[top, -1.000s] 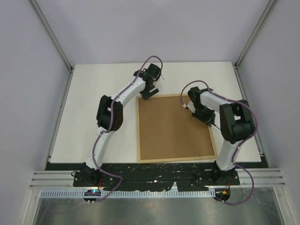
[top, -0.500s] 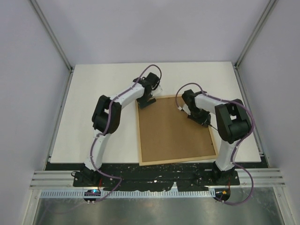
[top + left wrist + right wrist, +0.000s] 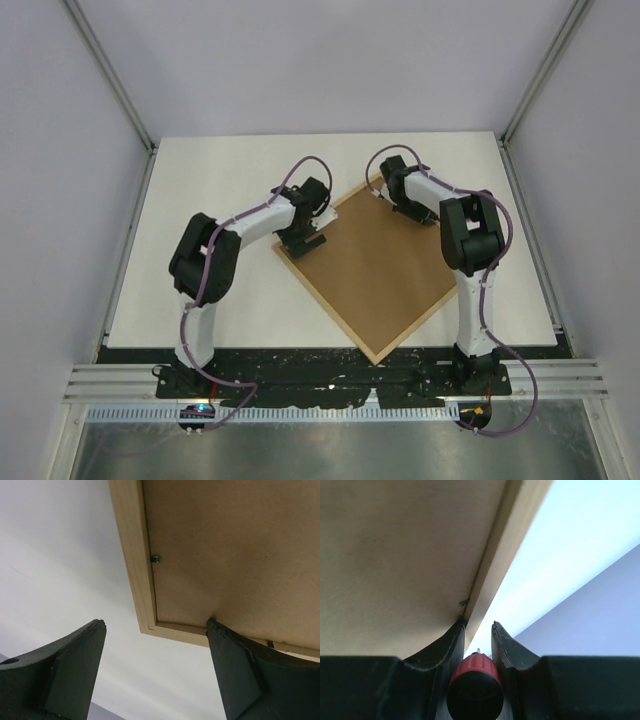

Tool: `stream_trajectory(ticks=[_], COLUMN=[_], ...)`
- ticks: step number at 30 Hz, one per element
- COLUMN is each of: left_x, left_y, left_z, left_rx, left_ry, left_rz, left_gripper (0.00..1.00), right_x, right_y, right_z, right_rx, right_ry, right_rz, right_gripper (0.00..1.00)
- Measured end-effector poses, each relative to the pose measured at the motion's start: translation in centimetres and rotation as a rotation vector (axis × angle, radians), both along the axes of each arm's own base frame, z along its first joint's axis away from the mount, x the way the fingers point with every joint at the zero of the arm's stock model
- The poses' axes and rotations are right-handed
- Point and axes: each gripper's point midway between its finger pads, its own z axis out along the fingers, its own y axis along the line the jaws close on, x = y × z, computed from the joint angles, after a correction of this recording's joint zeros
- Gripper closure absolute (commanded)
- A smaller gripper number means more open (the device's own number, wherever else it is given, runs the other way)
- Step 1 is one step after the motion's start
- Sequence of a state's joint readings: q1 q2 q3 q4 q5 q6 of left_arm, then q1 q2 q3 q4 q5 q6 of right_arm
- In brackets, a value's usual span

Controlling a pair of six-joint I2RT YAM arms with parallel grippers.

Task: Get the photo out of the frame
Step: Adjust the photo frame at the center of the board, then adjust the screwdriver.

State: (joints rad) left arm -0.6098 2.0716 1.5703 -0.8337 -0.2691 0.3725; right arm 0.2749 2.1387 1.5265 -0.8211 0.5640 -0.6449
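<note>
The frame [image 3: 375, 268] lies back up on the table, turned like a diamond, and its brown fibreboard back [image 3: 225, 555] sits inside a light-wood rim [image 3: 132, 555]. The photo is hidden under that back. My left gripper [image 3: 300, 240] stands open at the frame's left corner [image 3: 156, 625]. Its right finger [image 3: 235, 665] touches the back panel just inside the rim, and its left finger is over bare table. My right gripper [image 3: 408, 207] is at the upper right rim, shut on a red-handled screwdriver [image 3: 474, 672]. Its left finger [image 3: 445, 642] rests against the panel's edge [image 3: 478, 625].
A small metal tab [image 3: 155, 558] sits at the rim's inner edge near the left corner. The white table [image 3: 200, 200] is bounded by grey walls on three sides. The frame's near corner [image 3: 378, 360] reaches the table's dark front strip.
The frame has swung counter-clockwise from square-on to a diamond. Both grippers moved with it, the left one down and left, the right one up toward the back.
</note>
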Motion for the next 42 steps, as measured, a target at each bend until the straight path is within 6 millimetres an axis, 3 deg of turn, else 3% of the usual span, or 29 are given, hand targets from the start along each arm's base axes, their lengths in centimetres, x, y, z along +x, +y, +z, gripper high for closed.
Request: stream_trajectory(ticks=[6,10,16,20,24,28,30,33,37,40,42], left_x=[-3.2,-5.1,-7.5,-9.2,-10.7,-13.9,-14.4,-13.3,-11.0,-10.3,-10.7], left_y=[-0.7,-1.5,-2.3,-2.9,-3.1,-1.3,-0.6,0.3,1.6,1.7,0.8], left_z=[-0.5,-0.7,-1.1,-1.5,-1.2,0.1,1.7,5.5,13.8,20.4,23.5], left_rx=[-0.114,-0.177,-0.228,-0.276,-0.308,-0.283,-0.298,-0.384,-0.575,-0.695,-0.769], left_ry=[0.046,0.053,0.128,0.212,0.272,0.359,0.352,0.254,0.029,-0.136,-0.192], left_rz=[0.047,0.043,0.014,0.003,-0.012,-0.002,0.005,0.028,0.026,-0.047,-0.113], left_gripper=[0.15,0.14,0.14,0.13,0.11,0.07,0.06,0.04,0.00,0.00,0.00], right_x=[9.4,13.0,15.6,16.2,16.0,14.8,13.9,12.3,9.3,5.7,2.6], right_y=[3.0,5.6,9.9,11.8,12.7,12.2,11.5,11.0,11.3,13.1,15.2], right_z=[0.5,0.7,1.0,1.1,1.4,2.8,4.9,9.7,19.3,26.0,29.8], right_rx=[0.001,-0.014,-0.034,-0.010,0.042,0.108,0.144,0.223,0.412,0.637,0.833], right_ry=[-0.152,-0.204,-0.268,-0.301,-0.318,-0.345,-0.371,-0.438,-0.597,-0.692,-0.719], right_rz=[0.103,0.200,0.320,0.358,0.365,0.340,0.312,0.270,0.226,0.243,0.293], right_gripper=[0.92,0.92,0.92,0.92,0.92,0.92,0.92,0.92,0.92,0.92,0.92])
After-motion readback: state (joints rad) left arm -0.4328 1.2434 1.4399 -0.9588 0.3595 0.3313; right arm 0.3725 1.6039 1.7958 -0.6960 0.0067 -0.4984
